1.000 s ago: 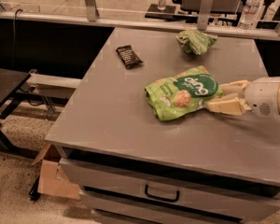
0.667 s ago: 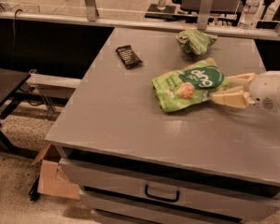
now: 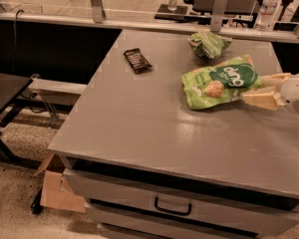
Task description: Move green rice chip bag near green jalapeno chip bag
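Note:
The green rice chip bag (image 3: 218,81), light green with a dark "dang" oval, lies tilted on the grey table (image 3: 139,128) at the right. My gripper (image 3: 256,89) comes in from the right edge and is shut on the bag's right end, with cream fingers (image 3: 260,99) above and below it. The green jalapeno chip bag (image 3: 208,43), small and wrinkly, sits at the table's far right, a short gap beyond the rice bag's top edge.
A small black bar wrapper (image 3: 138,60) lies at the table's far left-centre. Drawers with a black handle (image 3: 172,207) are under the table front. A cardboard box (image 3: 55,188) stands on the floor at left. Bottles (image 3: 268,4) stand behind the table.
My gripper has carried the rice chip bag back and to the right, closer to the jalapeno bag. The other things have not moved.

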`<action>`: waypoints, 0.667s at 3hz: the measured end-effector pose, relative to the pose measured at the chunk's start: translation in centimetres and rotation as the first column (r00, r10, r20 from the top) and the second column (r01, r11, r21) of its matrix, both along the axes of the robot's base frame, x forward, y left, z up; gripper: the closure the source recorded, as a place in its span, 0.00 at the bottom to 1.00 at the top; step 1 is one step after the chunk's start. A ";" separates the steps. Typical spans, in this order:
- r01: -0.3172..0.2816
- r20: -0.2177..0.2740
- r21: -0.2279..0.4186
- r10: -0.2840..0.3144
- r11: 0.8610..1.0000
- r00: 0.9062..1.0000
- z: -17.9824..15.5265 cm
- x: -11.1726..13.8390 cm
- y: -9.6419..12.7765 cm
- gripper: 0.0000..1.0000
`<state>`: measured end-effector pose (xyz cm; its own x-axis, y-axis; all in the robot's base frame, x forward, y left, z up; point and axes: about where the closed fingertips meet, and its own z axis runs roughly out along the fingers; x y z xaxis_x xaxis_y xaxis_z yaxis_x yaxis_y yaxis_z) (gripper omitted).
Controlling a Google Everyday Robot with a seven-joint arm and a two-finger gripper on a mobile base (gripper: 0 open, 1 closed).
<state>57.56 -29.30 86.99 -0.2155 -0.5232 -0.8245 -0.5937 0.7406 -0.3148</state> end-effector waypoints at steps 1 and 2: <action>0.078 0.022 -0.003 -0.078 0.997 0.997 -0.8 1.5 -2.6 1.00; 0.102 0.048 0.007 -0.102 0.995 0.994 -0.7 3.1 -3.3 1.00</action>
